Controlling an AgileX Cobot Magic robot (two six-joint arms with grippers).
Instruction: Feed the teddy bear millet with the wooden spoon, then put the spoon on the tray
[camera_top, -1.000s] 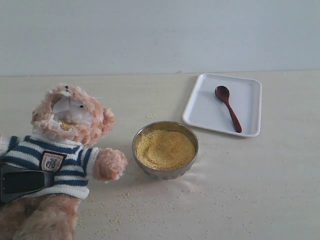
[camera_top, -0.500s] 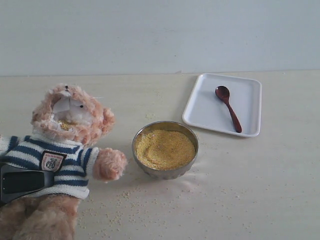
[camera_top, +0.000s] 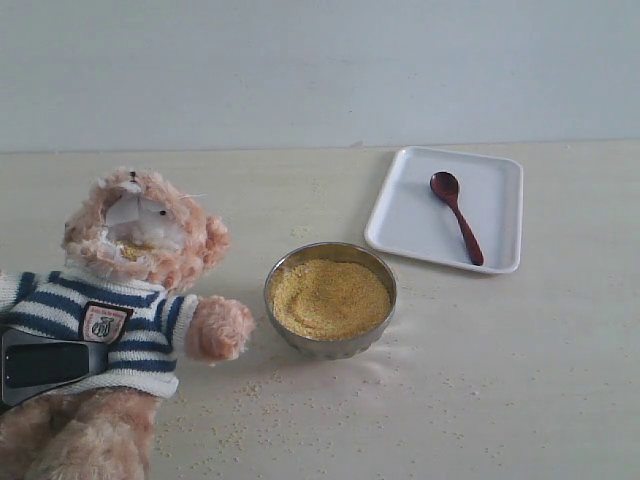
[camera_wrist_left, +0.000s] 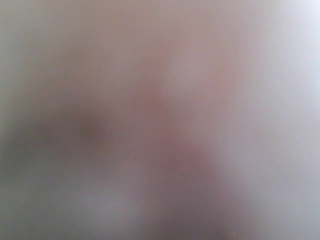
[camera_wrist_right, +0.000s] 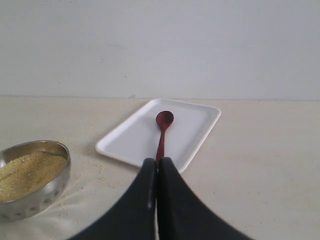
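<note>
The teddy bear sits at the left in its striped sweater, with yellow grains on its muzzle. My left gripper presses a black finger across the bear's waist and holds it. The left wrist view is only a pinkish blur. Millet fills the metal bowl at the centre. The wooden spoon lies free on the white tray at the back right. My right gripper is shut and empty, short of the tray and in line with the spoon. It is outside the exterior view.
Stray millet grains are scattered on the pale tabletop around the bowl and in front of it. A plain white wall closes the far edge of the table. The bowl shows beside the right gripper in its wrist view.
</note>
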